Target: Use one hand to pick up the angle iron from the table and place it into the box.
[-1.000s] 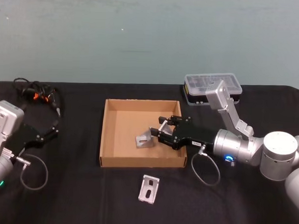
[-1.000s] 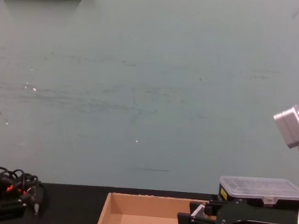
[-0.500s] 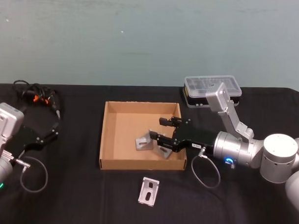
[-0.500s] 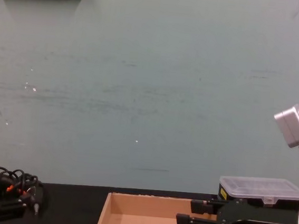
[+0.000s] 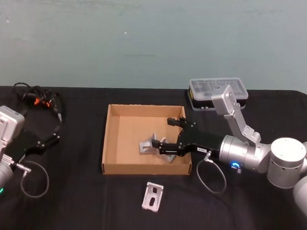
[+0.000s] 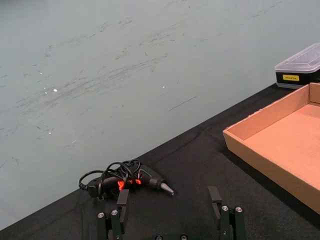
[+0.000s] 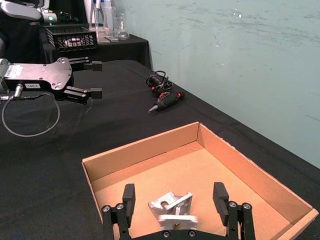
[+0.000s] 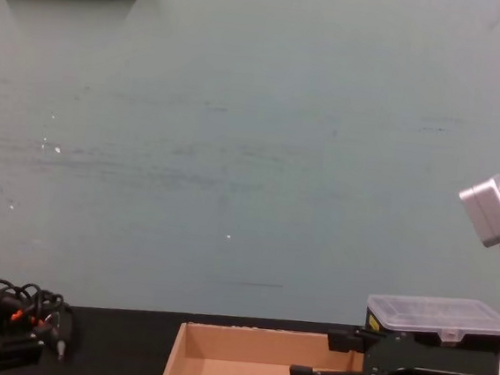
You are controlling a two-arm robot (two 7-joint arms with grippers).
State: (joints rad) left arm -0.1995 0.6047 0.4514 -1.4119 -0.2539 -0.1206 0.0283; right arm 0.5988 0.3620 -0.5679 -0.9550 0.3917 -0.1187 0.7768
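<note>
Now: right pincer [image 5: 162, 132] open over the shallow tan cardboard box [image 5: 106, 138]

Far left on the flat matte black bench [image 5: 80, 193], the left pincer [image 5: 56, 138] sits parked near the edge. Its two fingers are spread apart with nothing between them. Beyond it, toward the teal wall, lies a black hand tool with orange marks [image 5: 38, 98], tangled in its own coiled cable.

At the centre stands the box, low-walled and lidless. On its cardboard floor, near the middle, a silver angle iron [image 5: 146, 145] lies with one flange raised. Just to its right a second grey metal piece [image 5: 167, 156] shows partly under the right pincer's nearer finger; whether the two pieces touch cannot be told. On the bench in front of the box, apart from its front wall, a slotted silver angle iron [image 5: 152, 195] lies flat.

From the right, the right pincer reaches in over the box's right wall. Its fingers stand wide apart and hold nothing. In the right wrist view the metal pieces lie on the box floor between and below the two fingers.

Behind the right arm, near the wall and just off the box's far right corner, rests a small black plastic case with a clear lid [image 5: 217, 92].
</note>
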